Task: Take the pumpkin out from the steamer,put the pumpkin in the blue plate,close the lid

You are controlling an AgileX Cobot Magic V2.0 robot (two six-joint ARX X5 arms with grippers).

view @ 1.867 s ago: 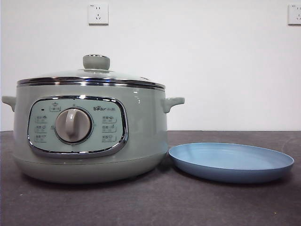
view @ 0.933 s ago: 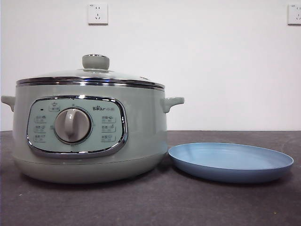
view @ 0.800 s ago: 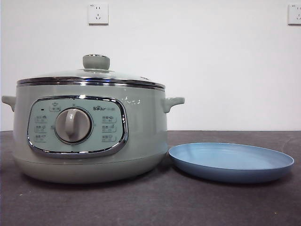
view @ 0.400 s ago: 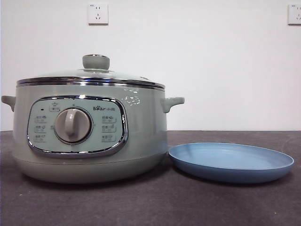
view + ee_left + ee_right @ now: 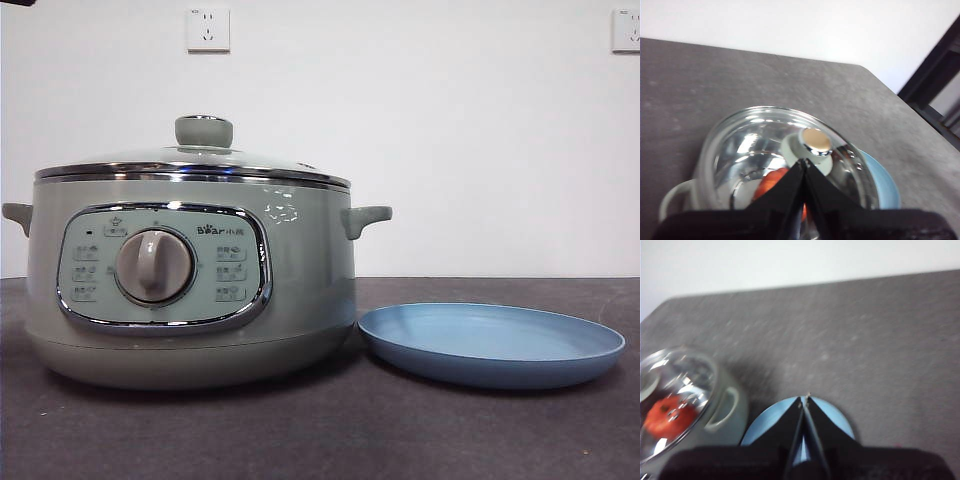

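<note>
Two black grippers hang high above the grey table (image 5: 300,440), jaws pressed together: the left gripper (image 5: 804,162) over the clear glass lid (image 5: 765,145) with its pale green knob (image 5: 816,141), the right gripper (image 5: 804,401) over the matte light-blue plate (image 5: 490,345). That lid sits on the sage-green steamer (image 5: 300,290); the small orange-red pumpkin (image 5: 669,416) shows inside through the glass.

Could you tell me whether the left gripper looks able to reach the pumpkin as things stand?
Probably not yet: the left gripper hangs shut above the steamer, but the glass lid covers the pumpkin inside.
</note>
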